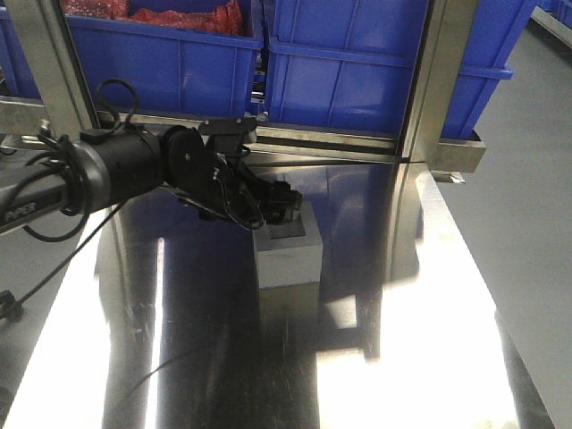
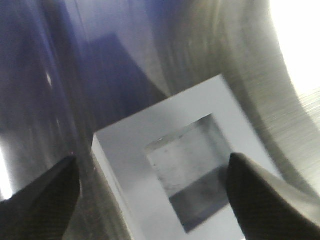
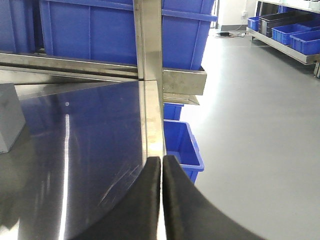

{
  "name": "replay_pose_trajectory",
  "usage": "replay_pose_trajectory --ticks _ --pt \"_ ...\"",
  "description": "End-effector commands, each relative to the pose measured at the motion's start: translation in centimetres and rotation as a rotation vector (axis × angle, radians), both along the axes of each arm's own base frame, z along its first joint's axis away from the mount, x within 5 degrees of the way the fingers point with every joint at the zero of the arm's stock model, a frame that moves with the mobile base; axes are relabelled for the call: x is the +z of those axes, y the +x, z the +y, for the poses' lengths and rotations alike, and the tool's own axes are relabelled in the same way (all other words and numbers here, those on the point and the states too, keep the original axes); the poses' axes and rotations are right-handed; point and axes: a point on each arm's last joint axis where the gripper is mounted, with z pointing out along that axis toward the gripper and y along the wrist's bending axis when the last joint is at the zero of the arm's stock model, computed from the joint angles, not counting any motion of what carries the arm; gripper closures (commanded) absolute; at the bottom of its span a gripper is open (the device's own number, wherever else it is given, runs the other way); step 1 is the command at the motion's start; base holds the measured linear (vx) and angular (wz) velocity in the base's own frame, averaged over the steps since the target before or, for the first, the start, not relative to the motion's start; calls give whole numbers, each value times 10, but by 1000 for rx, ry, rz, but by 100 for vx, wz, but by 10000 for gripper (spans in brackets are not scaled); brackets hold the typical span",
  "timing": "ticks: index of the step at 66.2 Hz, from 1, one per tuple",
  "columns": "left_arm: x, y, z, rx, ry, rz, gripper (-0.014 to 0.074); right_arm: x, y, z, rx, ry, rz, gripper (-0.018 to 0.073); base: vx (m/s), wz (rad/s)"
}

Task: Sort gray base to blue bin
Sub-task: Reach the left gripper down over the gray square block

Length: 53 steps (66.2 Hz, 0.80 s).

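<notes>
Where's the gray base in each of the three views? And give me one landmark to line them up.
Front view: gray base at centre, on the steel table, just under the left gripper.
Left wrist view: fills the lower centre, recess facing the camera, between that gripper's open jaws.
Right wrist view: only a corner shows, at the left edge, mid-height.
Shared landmark: the steel table's reflective top, in all three.

The polished steel table carried bright glare and blue reflections. Along its far edge ran a steel frame with two upright posts, and crumpled red material showed behind it at the top. To the right lay gray floor, with a small blue crate standing just beside the table.
</notes>
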Motion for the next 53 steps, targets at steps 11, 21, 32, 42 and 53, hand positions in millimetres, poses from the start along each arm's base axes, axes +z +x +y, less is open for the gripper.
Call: replay_pose_trajectory --ticks 11,21,32,42,53 --pt "18 3 -5 13 -49 -55 11 5 2 0 -1 -21 -51 564 0 0" --pt "13 4 -5 13 -44 -46 11 5 2 0 -1 -21 -51 564 0 0" --pt "4 6 -6 12 -31 -23 11 5 2 0 -1 -21 -51 564 0 0" --pt "1 6 -6 10 -26 -14 17 5 2 0 -1 -21 -51 564 0 0" --pt "0 5 -6 5 -20 -2 138 5 2 0 -1 -21 -51 564 0 0"
